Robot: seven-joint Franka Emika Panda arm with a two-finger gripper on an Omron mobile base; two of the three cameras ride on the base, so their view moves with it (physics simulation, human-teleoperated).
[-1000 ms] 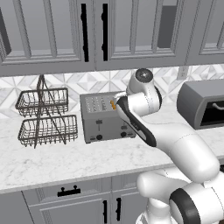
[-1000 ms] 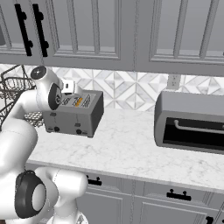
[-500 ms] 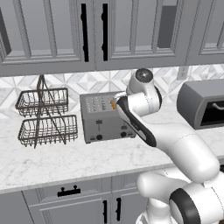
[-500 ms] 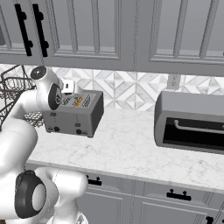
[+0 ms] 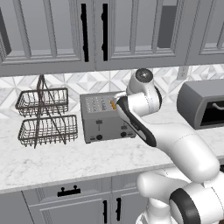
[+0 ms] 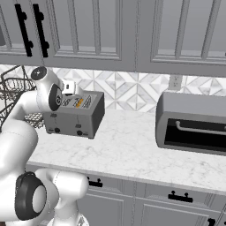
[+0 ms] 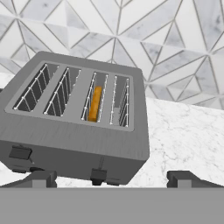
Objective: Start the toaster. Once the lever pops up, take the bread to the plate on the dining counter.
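The grey four-slot toaster (image 5: 105, 116) (image 6: 76, 114) (image 7: 78, 127) stands on the marble worktop by the tiled wall. The bread (image 7: 95, 103) sits low in its third slot as a thin orange strip, also seen as a bread edge (image 5: 113, 105) (image 6: 79, 103). My gripper (image 7: 111, 180) hovers above and in front of the toaster, open, its fingertips (image 7: 41, 179) wide apart with nothing between them. Two small levers, the left lever (image 7: 19, 153) and the right lever (image 7: 98, 175), show on the toaster's front. The plate and the dining counter are out of view.
A two-tier wire basket (image 5: 43, 118) (image 6: 13, 88) stands left of the toaster. A larger dark-grey rounded appliance (image 5: 203, 103) (image 6: 192, 123) sits to the right. Grey wall cabinets (image 5: 87, 30) hang low over the worktop (image 6: 128, 150).
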